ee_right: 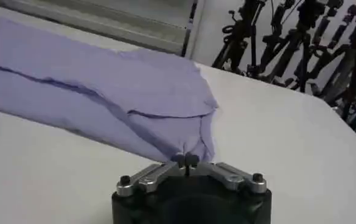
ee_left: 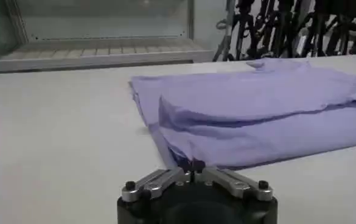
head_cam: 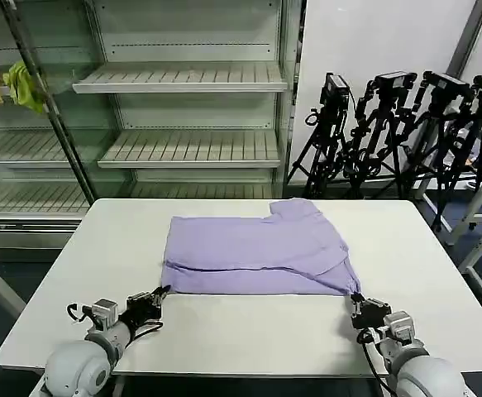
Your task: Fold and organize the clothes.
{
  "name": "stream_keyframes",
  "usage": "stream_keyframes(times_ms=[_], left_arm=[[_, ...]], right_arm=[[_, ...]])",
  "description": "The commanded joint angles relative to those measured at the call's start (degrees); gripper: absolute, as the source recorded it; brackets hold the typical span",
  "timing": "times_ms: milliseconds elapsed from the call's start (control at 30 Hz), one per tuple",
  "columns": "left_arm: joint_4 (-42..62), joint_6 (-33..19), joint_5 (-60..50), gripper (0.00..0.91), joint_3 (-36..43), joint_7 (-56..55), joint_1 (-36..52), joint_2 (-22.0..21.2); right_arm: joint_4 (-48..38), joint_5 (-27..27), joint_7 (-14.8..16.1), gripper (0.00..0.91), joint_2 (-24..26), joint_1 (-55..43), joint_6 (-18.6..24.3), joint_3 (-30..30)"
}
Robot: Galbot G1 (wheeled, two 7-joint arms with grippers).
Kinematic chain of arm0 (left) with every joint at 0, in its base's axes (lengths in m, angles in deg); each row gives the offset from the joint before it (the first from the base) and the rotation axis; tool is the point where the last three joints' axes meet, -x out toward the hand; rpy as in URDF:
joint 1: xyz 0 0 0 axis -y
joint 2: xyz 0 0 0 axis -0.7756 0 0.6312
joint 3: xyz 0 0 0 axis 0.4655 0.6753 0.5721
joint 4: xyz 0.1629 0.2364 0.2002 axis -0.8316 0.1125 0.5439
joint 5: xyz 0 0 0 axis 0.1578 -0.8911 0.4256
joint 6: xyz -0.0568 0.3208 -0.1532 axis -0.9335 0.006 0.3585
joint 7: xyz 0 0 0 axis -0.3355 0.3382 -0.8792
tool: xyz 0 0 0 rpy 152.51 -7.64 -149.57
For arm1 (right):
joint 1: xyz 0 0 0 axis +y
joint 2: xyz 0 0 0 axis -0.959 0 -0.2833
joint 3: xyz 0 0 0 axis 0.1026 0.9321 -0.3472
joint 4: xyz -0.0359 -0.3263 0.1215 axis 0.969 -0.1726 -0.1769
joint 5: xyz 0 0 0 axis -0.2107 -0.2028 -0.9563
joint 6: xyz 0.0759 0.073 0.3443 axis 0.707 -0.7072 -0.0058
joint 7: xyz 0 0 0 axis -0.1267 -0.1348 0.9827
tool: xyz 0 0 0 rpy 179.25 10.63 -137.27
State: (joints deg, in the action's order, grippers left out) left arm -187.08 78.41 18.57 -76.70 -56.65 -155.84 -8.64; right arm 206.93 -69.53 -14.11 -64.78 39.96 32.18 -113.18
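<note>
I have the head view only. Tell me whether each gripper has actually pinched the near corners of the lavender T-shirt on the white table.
Observer: The left gripper has its fingertips closed together on the near corner of the soft light purple short-sleeved T-shirt, as the left wrist view shows.
Operator: Now report the right side.
Observer: The right gripper is likewise shut on the shirt's other near corner, with the fabric drawn to a point between its tips.
Operator: Check the cloth near the left grip.
Observer: There the folded upper layer sits back from the corner, its rounded fold edge raised slightly above the layer lying on the white table.
</note>
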Motion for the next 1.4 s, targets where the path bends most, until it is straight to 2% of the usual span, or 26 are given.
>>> stream_keyframes(times_ms=[33,333,567,733,1000,1267,1400], left_arm=[[-2.4,0.0,0.0,0.01,-1.0,-0.1,-3.2,1.0],[-7.7,0.0,-0.9,0.01,-3.1,-0.1,-11.0,2.1],[-11.5,-0.4,-3.5,0.01,-4.7,-0.1,-16.8,2.1],[-13.7,-0.5,-5.0,0.01,-5.6,-0.1,-20.6,1.8],[-15.5,-0.1,-5.1,0.01,-7.8,-0.3,-24.6,1.8],[-19.6,0.0,-6.0,0.01,-11.0,-0.6,-33.0,0.6],[-20.9,0.6,-6.1,0.01,-11.6,-1.0,-35.5,0.2]], right_arm=[[3.5,-1.1,0.0,0.0,2.3,4.4,-0.1,-2.1],[8.3,-0.5,-0.1,0.0,4.1,12.3,-0.5,-6.9],[11.6,0.4,0.2,0.0,4.9,24.1,-0.1,-13.2],[13.2,1.7,0.0,0.0,4.8,29.1,0.2,-15.2],[13.9,2.2,-2.1,0.0,5.5,29.6,-1.4,-15.0],[15.0,2.9,-4.1,0.0,5.2,31.1,-2.2,-15.4],[15.7,2.9,-5.2,0.0,6.7,32.1,-2.9,-14.7]])
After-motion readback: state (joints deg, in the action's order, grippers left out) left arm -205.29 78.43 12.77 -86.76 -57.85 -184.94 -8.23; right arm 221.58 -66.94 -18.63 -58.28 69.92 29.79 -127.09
